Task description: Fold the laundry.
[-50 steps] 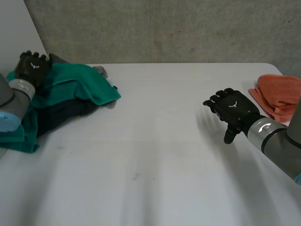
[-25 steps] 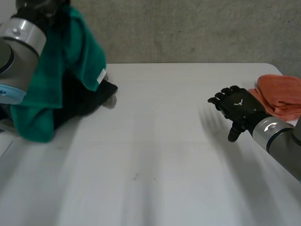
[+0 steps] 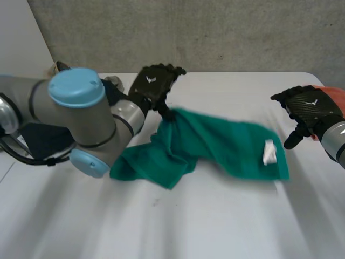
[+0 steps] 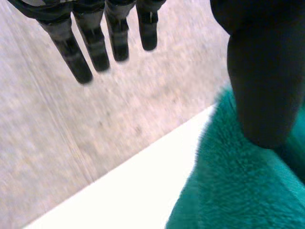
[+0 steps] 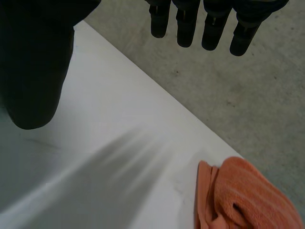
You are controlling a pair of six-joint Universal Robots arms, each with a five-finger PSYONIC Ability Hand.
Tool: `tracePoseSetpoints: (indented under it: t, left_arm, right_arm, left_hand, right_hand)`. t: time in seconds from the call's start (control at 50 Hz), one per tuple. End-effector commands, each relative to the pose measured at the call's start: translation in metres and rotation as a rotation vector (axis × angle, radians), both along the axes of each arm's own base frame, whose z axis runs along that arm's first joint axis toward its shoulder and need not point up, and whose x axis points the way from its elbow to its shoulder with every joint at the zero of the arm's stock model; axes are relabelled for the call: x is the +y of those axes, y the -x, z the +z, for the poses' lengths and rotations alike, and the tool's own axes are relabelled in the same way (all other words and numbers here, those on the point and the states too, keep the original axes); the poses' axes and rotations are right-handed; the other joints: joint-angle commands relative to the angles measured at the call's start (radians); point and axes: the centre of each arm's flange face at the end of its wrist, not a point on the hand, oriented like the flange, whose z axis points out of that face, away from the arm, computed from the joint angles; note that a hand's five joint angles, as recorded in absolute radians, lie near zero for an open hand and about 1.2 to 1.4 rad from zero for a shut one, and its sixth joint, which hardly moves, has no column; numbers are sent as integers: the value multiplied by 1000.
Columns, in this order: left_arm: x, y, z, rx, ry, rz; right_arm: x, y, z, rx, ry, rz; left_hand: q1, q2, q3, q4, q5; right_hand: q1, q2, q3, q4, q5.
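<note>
Broadly, the white table (image 3: 215,226) takes up most of the head view, with a grey wall (image 3: 215,32) behind it. The left arm (image 3: 75,113) reaches across from the near left toward the middle of the table. A green towel (image 3: 215,143) lies loosely spread and rumpled across the middle, its near left part bunched beside the arm. One bunched part rises to the thumb of the left hand (image 3: 153,86). A pile of dark clothes (image 3: 38,137) sits at the far left, partly behind the arm.

The left hand holds up the far edge of the towel. Its wrist view adds what the head view cannot settle: the fingers (image 4: 95,47) are straight and spread, well clear of the cloth, and only the thumb (image 4: 264,81) presses the green towel against the hand, so the hand holds it.

The right hand (image 3: 310,108) hangs above the table's right side, apart from the towel. Its wrist view shows straight fingers (image 5: 190,28) and a thumb (image 5: 33,71) held wide, with bare table under them. The same view shows an orange towel (image 5: 248,191) folded near the table's edge, which the head view mostly hides behind the hand.

A small white tag (image 3: 268,152) sits on the green towel's right end.
</note>
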Motion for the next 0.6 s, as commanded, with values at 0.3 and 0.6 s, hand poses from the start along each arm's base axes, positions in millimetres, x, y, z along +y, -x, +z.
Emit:
tracePoseSetpoints:
  t: [0.3, 0.6]
  left_arm:
    - [81, -70, -6, -254, -244, 271]
    - [88, -47, -86, -333, -118, 53]
  right_arm:
    - [60, -10, -11, 141, -229, 15]
    - [88, -16, -67, 256, -285, 144]
  left_hand:
    - [133, 77, 76, 86, 88]
    - [274, 219, 217, 228, 229]
  right_hand:
    - [8, 19, 21, 21, 12]
    - [199, 210, 212, 212, 203]
